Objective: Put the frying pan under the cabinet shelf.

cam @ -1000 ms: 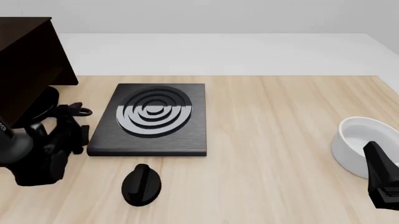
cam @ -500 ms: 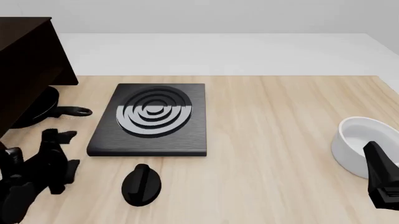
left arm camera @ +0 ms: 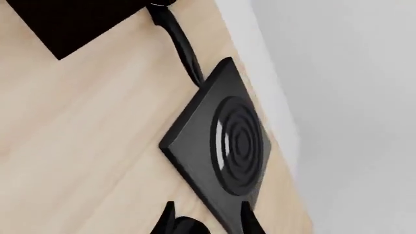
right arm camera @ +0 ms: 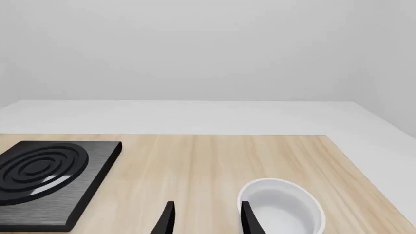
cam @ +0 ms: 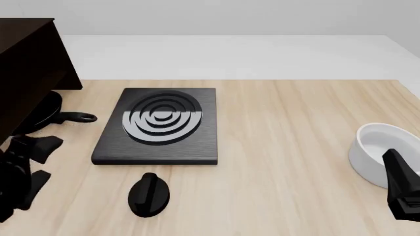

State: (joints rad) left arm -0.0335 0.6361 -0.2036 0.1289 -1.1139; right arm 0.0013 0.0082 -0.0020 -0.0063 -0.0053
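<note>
- Pan is sitting on the tabletop mostly tucked under the cabinet; only a dark edge and the handle are showing in the front view.
- Handle is pointing away from the cabinet toward the ringed plate, so the pan's long axis is running cabinet-to-plate.
- Left pincer is sitting on the near side of the pan, well apart from it, close to the cabinet's front corner. Left wrist view is showing both finger tips spread with nothing between them: wide, empty.
- Right pincer is idling just beside the bowl, far across the tabletop from the cabinet; fingers are parted, holding nothing.
- Left arm is clearly nearer the pan; right is not in play.
- Judgement: placement is looking essentially done. If any push is still needed, it is going along the handle axis, deeper under the cabinet.
- Knob-like black object is lying on the near side of the plate, irrelevant.
</note>
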